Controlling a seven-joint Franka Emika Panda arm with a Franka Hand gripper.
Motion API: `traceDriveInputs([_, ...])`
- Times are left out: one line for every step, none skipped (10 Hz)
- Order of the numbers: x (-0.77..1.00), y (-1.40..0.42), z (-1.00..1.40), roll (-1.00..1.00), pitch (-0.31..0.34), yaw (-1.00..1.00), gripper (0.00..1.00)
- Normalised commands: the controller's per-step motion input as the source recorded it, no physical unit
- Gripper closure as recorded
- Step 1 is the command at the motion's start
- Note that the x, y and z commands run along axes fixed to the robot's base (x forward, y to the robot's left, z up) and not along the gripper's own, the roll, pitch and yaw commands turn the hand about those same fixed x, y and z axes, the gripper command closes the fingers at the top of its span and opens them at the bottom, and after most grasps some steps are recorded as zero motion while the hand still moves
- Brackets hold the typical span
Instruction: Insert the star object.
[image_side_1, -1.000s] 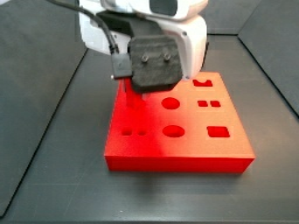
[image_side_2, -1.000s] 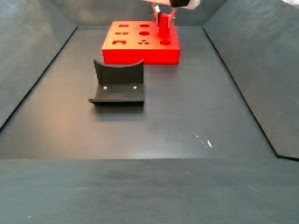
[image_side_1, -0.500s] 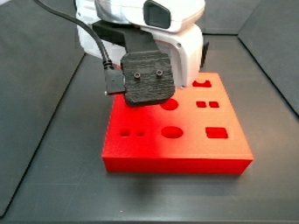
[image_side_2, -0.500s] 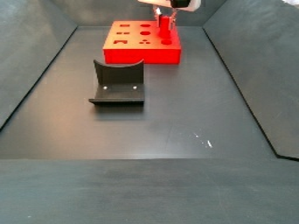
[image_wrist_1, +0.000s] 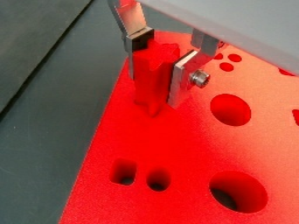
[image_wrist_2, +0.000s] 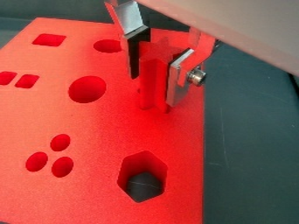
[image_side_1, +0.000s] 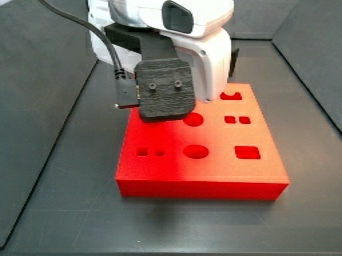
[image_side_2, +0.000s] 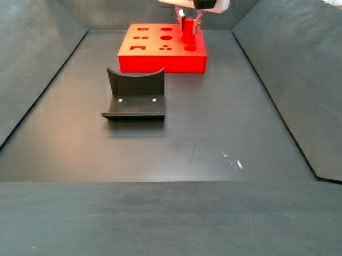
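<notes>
The star object (image_wrist_1: 149, 87) is a slim bright red rod with a star-shaped section, held upright between my fingers; it also shows in a wrist view (image_wrist_2: 149, 87) and a side view (image_side_2: 190, 36). My gripper (image_wrist_1: 160, 61) is shut on it, also seen in a wrist view (image_wrist_2: 156, 66), over the red block (image_side_1: 201, 168). The rod's lower end meets the block's top face near an edge. Any hole under it is hidden. In a side view the hand (image_side_1: 167, 88) covers the rod and fingers.
The red block (image_side_2: 147, 62) has several shaped holes: round ones (image_wrist_1: 230, 108), a hexagonal one (image_wrist_2: 142, 178), square ones (image_side_1: 249, 152). The dark fixture (image_side_2: 135, 95) stands on the dark floor in front of the block. Sloping dark walls bound the floor.
The hand has moved a little lower over the block since a second ago. It has held still for the last half second, with the rod still gripped.
</notes>
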Motion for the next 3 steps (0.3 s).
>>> traceDriveInputs([0.00,-0.08,-0.67,0.00,0.000,-0.10,1.00])
traceDriveInputs([0.00,0.00,0.00,0.00,-0.007,0.00,1.00])
traceDriveInputs([0.00,0.00,0.00,0.00,0.000,0.00,1.00])
